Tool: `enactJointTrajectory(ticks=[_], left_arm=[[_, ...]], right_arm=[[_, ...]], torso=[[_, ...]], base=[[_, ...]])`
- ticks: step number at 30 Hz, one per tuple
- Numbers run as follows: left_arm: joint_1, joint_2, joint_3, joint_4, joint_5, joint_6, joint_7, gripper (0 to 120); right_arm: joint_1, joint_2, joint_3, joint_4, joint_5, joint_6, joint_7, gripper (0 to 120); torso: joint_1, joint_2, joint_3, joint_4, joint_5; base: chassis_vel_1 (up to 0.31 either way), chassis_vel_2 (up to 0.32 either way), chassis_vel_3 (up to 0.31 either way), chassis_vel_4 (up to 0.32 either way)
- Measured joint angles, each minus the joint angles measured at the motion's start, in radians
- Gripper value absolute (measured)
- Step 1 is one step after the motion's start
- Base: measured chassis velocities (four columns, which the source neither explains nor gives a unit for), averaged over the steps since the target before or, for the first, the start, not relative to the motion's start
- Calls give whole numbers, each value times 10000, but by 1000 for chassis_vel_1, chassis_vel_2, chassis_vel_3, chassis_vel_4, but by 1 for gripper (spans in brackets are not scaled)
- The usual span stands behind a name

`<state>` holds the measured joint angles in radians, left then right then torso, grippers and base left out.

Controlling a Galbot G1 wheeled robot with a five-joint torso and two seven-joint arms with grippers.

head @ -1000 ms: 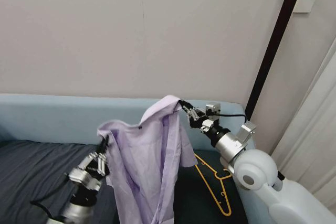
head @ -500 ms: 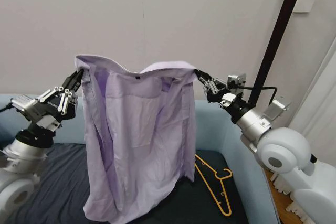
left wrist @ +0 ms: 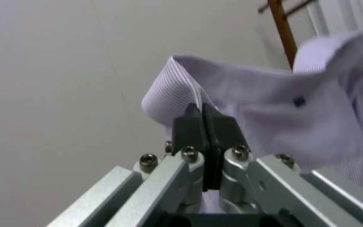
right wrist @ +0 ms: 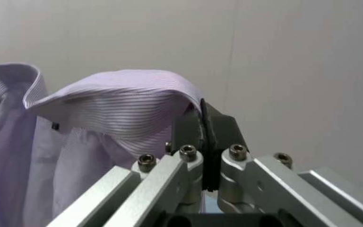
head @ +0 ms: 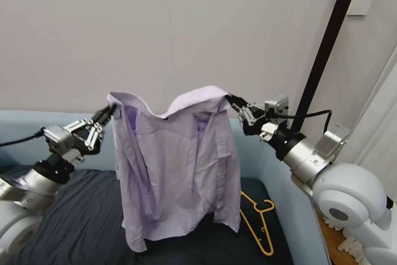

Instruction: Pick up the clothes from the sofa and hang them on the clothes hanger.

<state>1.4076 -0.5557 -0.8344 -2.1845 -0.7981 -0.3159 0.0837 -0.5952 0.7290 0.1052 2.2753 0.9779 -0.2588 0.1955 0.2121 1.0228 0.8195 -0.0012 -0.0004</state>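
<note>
A lilac striped shirt [head: 177,166] hangs spread in the air above the sofa, held by both shoulders. My left gripper [head: 111,111] is shut on its left collar corner [left wrist: 181,97]. On the other side, my right gripper [head: 231,100] is shut on the right shoulder edge [right wrist: 168,101]. The shirt's lower hem droops toward the dark seat cushion [head: 80,228]. A yellow clothes hanger [head: 259,221] lies flat on the cushion below my right arm.
The pale blue sofa back [head: 37,125] runs along the wall. A dark wooden rack post [head: 325,44] slants up at the right, with a white curtain [head: 378,128] beyond it.
Both grippers have come higher and farther apart with the shirt, so its top edge now stretches between them. One second ago the shirt hung bunched near the cushion.
</note>
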Motion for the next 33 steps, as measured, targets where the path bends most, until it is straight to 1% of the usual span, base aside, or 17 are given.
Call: enactJointTrajectory(ticks=[1, 4, 5, 6, 7, 9, 12, 14, 16, 20, 22, 24, 25, 27, 29, 30, 33], left_arm=[[37, 65, -11, -10, -38, 51, -35, 0], [54, 634, -86, 298, 87, 348, 97, 0], [-203, 968, -225, 307, -434, 529, -284, 0], [-203, 968, -225, 307, -434, 529, -284, 0], [-388, 1356, -412, 186, -1010, 718, -757, 0], [-411, 1993, -969, 111, -1476, 795, -779, 0], [-381, 2168, -1099, 93, -1539, 784, -688, 0], [-377, 2306, -1157, -30, -1646, 814, -660, 0], [-479, 2322, -1294, -199, -1870, 937, -651, 0], [-637, 2244, -1483, -366, -2167, 1087, -721, 0], [-314, 1980, -1365, -238, -1499, 1159, -636, 0], [-299, 1928, -1338, -193, -1389, 1159, -597, 0], [-341, 1766, -1305, -130, -1280, 1170, -547, 0], [-228, 1560, -1282, -202, -1313, 1269, -718, 0], [-184, 1546, -1244, -198, -1230, 1298, -711, 0], [-97, 1456, -1149, -113, -772, 1347, -546, 0], [-49, 1293, -1126, -161, -549, 1741, -633, 0]], right_arm=[[18, -12, 10, -39, 0, 15, 4, 0], [114, -161, 53, -361, -442, 156, 171, 0], [227, -185, 77, -466, -515, 157, 371, 0], [227, -185, 77, -466, -515, 157, 371, 0], [356, -232, 92, -617, -654, 158, 477, 0], [657, -324, 92, -849, -998, 380, 348, 0], [874, -320, 59, -918, -1024, 623, 175, 0], [1224, -253, -103, -1045, -1078, 1210, -108, 0], [1463, -174, -192, -1096, -1101, 1580, -214, 0], [1569, -93, -152, -1099, -1108, 1682, -186, 0], [1259, -146, -90, -997, -1281, 1150, 204, 0], [1212, -154, -96, -985, -1310, 1096, 267, 0], [1065, -149, -122, -930, -1430, 903, 517, 0], [1013, -58, -166, -842, -1427, 431, 1010, 0], [995, -64, -174, -817, -1408, 327, 1126, 0], [942, -116, -235, -725, -1302, -157, 1662, 0], [873, -217, -332, -531, -1006, -1331, 2475, 0]], torso=[[0, 0, 0, 0, 3], [0, -1, 1, 0, -9], [0, -1, 2, 0, -4], [0, -1, 2, 0, -4], [0, -1, 2, -2, -5], [0, 0, 2, -3, 2], [0, 0, 2, -2, -2], [0, -1, 2, 2, -6], [0, -1, 2, 2, -7], [0, 0, 0, 1, 2], [-1, 0, 1, 0, -6], [0, -1, 1, 0, -8], [0, -2, 2, -3, -10], [0, 0, 0, 2, 1], [0, 0, 1, 2, 1], [0, 0, 2, 1, -10], [0, 0, 0, -1, 4]], base=[[0, 0, 0, 0], [0, 0, 0, 0], [0, 0, 0, 0], [0, 0, 0, 0], [0, 0, 0, 0], [0, 0, 0, 0], [0, 0, 0, 0], [0, 0, 0, 0], [0, 0, 0, 0], [0, 0, 0, 0], [0, 0, 0, 0], [0, 0, 0, 0], [0, 0, 0, 0], [0, 0, 0, 0], [0, 0, 0, 0], [0, 0, 0, 0], [0, 0, 0, 0]])
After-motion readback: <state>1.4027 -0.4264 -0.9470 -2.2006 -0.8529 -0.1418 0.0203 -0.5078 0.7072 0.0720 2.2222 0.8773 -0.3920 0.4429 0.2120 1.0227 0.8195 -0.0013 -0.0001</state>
